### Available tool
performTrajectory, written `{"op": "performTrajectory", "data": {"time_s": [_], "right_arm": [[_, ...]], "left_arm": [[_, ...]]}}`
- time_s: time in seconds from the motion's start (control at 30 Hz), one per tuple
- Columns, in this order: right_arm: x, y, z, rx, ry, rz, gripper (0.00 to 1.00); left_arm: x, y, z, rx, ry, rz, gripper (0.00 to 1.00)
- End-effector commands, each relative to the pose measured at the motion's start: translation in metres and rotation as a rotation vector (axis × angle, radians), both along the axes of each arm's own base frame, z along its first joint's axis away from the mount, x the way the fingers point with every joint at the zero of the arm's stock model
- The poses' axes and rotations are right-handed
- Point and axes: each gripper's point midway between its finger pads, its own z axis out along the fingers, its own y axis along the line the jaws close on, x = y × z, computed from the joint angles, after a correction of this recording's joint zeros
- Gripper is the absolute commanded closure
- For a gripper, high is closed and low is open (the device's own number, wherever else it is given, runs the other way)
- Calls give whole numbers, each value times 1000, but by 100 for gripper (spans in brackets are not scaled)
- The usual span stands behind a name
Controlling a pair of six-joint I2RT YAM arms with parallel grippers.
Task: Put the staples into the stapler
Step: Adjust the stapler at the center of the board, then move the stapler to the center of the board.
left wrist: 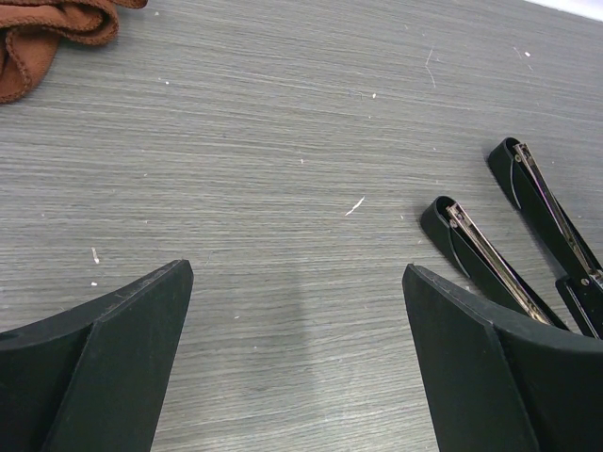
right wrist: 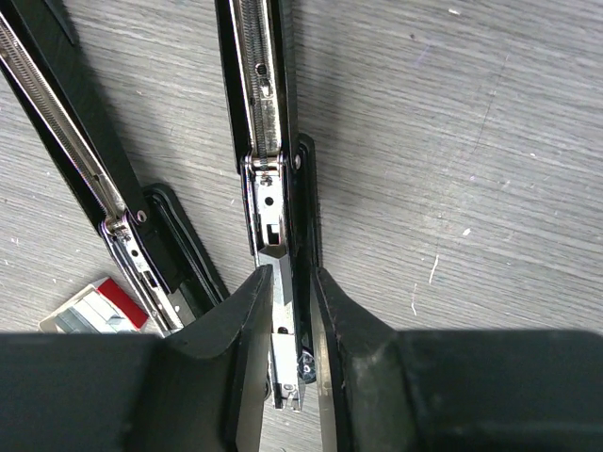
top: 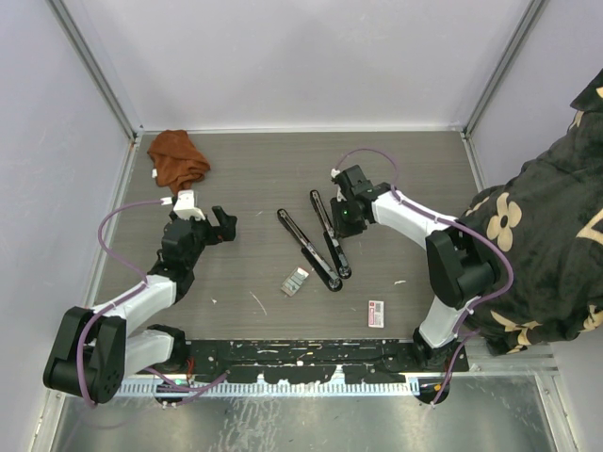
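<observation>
Right arm: elbow folded at the right of the top view, forearm reaching left to centre. Right gripper tipped down, jaws part open just over the metal rail of the stapler, which lies opened flat on the surface.

Second stapler is also opened flat, just left of it.

Staples in their tray, just below the second stapler; box lower right, apart.

Left arm: forearm angled up-right. Left gripper over bare surface, jaws spread wide.

Brown cloth upper left.
</observation>
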Motion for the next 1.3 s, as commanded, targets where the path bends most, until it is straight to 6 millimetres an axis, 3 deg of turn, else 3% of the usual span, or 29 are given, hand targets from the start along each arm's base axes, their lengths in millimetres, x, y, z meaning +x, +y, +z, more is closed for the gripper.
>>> {"op": "performTrajectory", "data": {"time_s": [0.0, 0.3, 0.67, 0.87, 1.27], "right_arm": [[3, 7, 14, 64, -34, -3, 72], [2, 12, 11, 88, -19, 3, 73], [-1, 12, 2, 80, 6, 7, 81], [-1, 10, 0, 68, 9, 6, 81], [6, 7, 16, 62, -38, -5, 74]], "left_arm": [[3, 1, 15, -12, -51, 4, 4], [3, 1, 14, -11, -48, 2, 4], [3, 1, 14, -13, -47, 3, 4], [3, 1, 13, -13, -45, 2, 4], [3, 0, 13, -14, -42, 0, 4]]}}
